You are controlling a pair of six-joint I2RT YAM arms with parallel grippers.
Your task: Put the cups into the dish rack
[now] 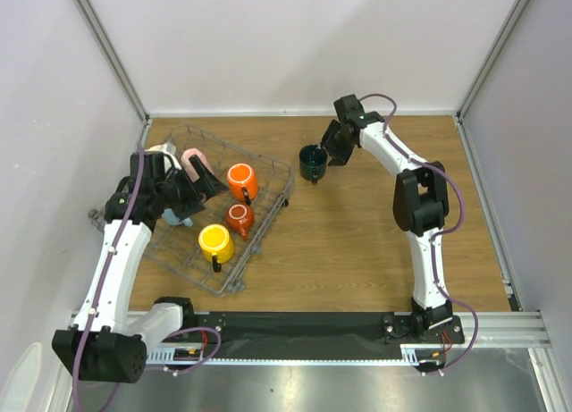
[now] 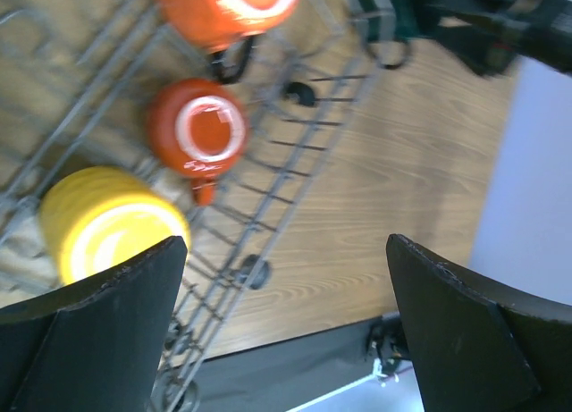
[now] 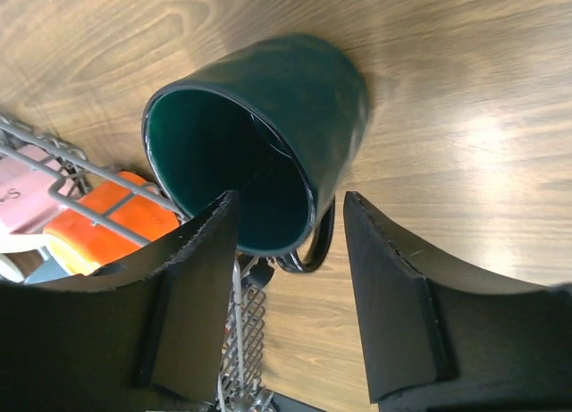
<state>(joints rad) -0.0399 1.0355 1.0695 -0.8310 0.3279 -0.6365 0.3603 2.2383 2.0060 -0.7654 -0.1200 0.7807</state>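
From the top camera, the dish rack [image 1: 255, 242] is sitting on the left of the table, holding an orange mug [image 1: 241, 181], a small red mug [image 1: 239, 217] and a yellow mug [image 1: 215, 242], with a pink mug [image 1: 192, 160] at its far corner and a light blue mug by the left gripper. The dark green mug [image 1: 312, 162] is standing upright on the wood just beyond the rack's right end, so the right gripper [image 1: 329, 153] is reaching down to it while the left gripper [image 1: 201, 184] is hanging over the rack. On the left wrist camera, that gripper's fingers [image 2: 98, 323] are spread wide with nothing between them, looking down on three racked mugs. On the right wrist camera, the jaws are standing apart, straddling the green mug's near wall and handle [image 3: 317, 247] (contact I cannot confirm), probably lining up a rim pinch for lifting it across.
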